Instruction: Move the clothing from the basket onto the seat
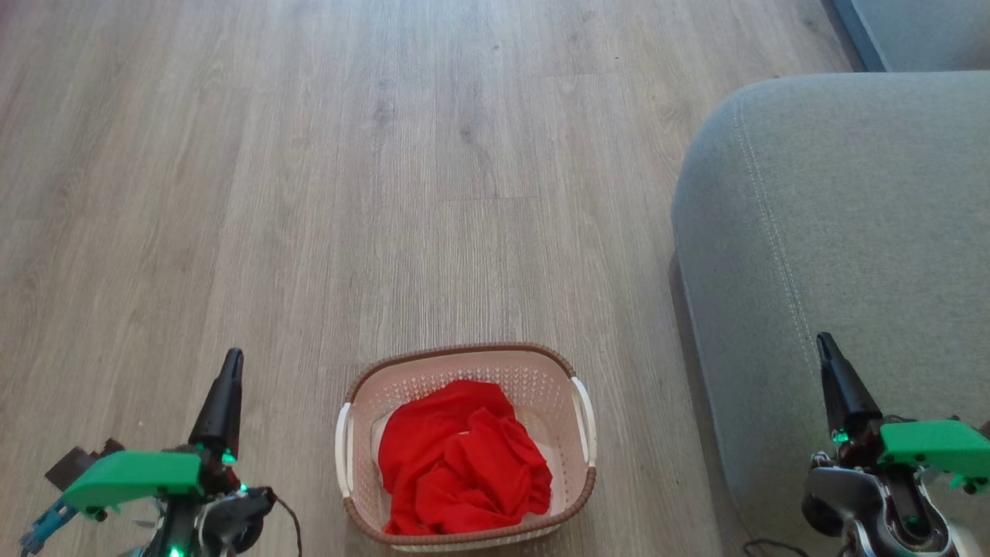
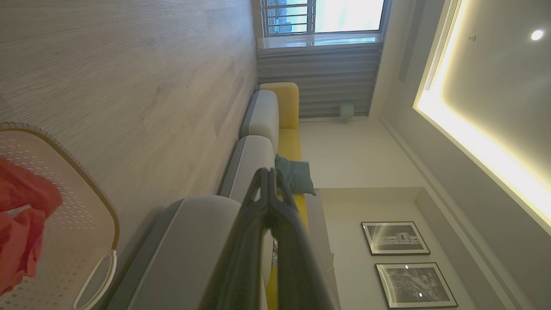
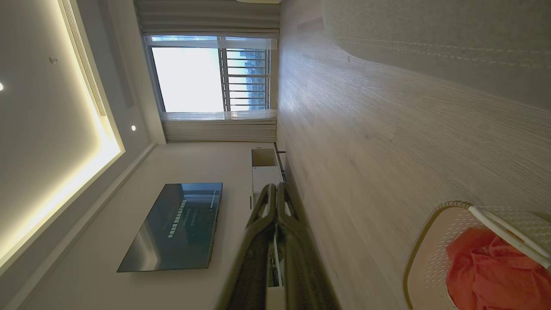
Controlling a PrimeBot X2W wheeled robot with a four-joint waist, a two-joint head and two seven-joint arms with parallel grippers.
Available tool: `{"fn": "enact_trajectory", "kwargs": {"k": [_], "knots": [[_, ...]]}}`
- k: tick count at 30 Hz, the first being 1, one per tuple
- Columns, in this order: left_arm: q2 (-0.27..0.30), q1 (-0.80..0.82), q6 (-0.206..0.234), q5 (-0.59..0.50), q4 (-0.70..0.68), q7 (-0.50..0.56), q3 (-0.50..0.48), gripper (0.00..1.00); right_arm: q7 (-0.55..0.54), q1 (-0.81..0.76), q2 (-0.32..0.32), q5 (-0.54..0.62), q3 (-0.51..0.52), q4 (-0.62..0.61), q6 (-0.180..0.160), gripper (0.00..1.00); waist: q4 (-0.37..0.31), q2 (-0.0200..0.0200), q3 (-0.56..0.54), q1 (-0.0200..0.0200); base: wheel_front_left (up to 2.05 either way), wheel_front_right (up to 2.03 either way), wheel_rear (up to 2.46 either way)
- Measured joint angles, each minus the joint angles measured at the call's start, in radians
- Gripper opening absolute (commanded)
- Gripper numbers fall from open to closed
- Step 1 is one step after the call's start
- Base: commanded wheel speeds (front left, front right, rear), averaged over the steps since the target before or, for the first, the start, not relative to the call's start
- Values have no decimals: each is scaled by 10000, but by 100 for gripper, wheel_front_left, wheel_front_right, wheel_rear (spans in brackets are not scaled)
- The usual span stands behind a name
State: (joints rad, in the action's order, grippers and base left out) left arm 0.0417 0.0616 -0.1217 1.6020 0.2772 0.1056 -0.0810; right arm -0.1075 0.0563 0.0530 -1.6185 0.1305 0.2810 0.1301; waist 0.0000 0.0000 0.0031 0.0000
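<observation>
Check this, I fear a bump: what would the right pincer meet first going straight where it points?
Nothing near: the right pincer, shut, points along above the floor; the far white cabinet looks first in line, though depth is unclear.

Cream perforated plastic basket (image 1: 541, 379) with a brown braided-look rim and white side handles, standing upright on the wood floor (image 1: 309, 193). Bright red clothing (image 1: 460, 464) lies crumpled inside it, heaped toward the near wall. Grey upholstered seat (image 1: 851, 232), with a rounded corner and stitched seam, stands near the basket's right side, apart from it.
</observation>
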Motion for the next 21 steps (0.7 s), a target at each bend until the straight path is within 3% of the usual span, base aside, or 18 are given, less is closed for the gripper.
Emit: {"fn": "enact_trajectory", "kwargs": {"k": [16,17,21], "knots": [[0,0,0,0,0,0,0,0,0,0,0,0,0,0,0,0,0,0,0,0,0,0,0],[0,0,0,0,0,0,0,100,0,0,0,0,0,0,0,100,0,0,0,0,0,0,0],[-46,-296,17,-4,527,-12,44,100,2,-284,-2,-4,-69,558,4,100,-1,0,2,0,0,0,0]]}}
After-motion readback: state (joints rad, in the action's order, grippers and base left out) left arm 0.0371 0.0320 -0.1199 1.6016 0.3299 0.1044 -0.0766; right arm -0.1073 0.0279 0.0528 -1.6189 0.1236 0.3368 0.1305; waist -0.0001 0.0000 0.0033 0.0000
